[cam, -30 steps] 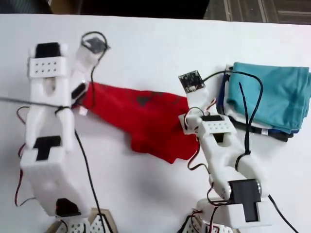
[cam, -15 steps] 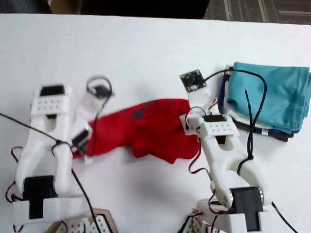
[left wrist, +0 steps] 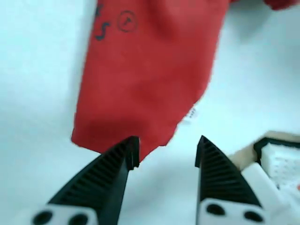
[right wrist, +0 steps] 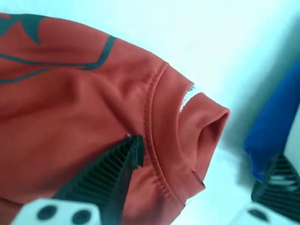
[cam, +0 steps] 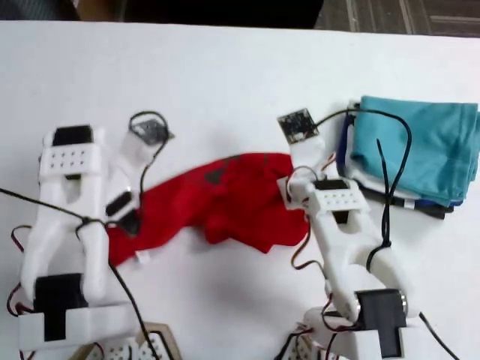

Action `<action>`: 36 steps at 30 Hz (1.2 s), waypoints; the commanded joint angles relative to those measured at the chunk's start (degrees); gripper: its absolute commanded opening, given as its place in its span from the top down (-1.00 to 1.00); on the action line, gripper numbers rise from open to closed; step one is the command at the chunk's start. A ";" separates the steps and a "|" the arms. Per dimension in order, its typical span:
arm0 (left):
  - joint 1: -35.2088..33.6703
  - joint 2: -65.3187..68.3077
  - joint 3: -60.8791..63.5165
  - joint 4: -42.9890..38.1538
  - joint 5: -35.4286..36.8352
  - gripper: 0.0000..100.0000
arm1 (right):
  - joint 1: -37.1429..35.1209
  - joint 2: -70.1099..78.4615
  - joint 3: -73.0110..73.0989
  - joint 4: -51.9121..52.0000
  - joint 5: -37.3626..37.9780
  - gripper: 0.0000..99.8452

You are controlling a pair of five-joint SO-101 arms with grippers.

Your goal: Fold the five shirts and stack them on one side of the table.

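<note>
One red shirt (cam: 217,199) lies rumpled on the table (cam: 225,82). One stack of folded shirts (cam: 420,150), teal on top, sits just right of it. Two hands, both spread: left hand (left wrist: 167,143) over the red shirt's left edge, right hand (right wrist: 208,150) at its collar.

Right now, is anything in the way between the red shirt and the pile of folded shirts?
Yes, the right arm stands between the red shirt and the folded pile, its gripper open over the shirt's collar.
</note>
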 commanded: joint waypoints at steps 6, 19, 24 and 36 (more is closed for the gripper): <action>1.85 -2.64 8.31 -6.42 -7.82 0.57 | -0.04 -2.86 -0.26 -1.19 0.35 0.20; 5.01 -2.55 19.82 -21.01 -2.99 0.57 | -0.04 -2.15 -0.26 -2.07 0.35 0.20; 4.92 -2.55 21.67 -26.11 -2.99 0.57 | -0.04 1.98 -2.20 -2.86 0.44 0.20; 4.92 -2.99 13.58 -22.77 -2.90 0.96 | 0.04 5.05 -4.31 -2.86 0.44 0.20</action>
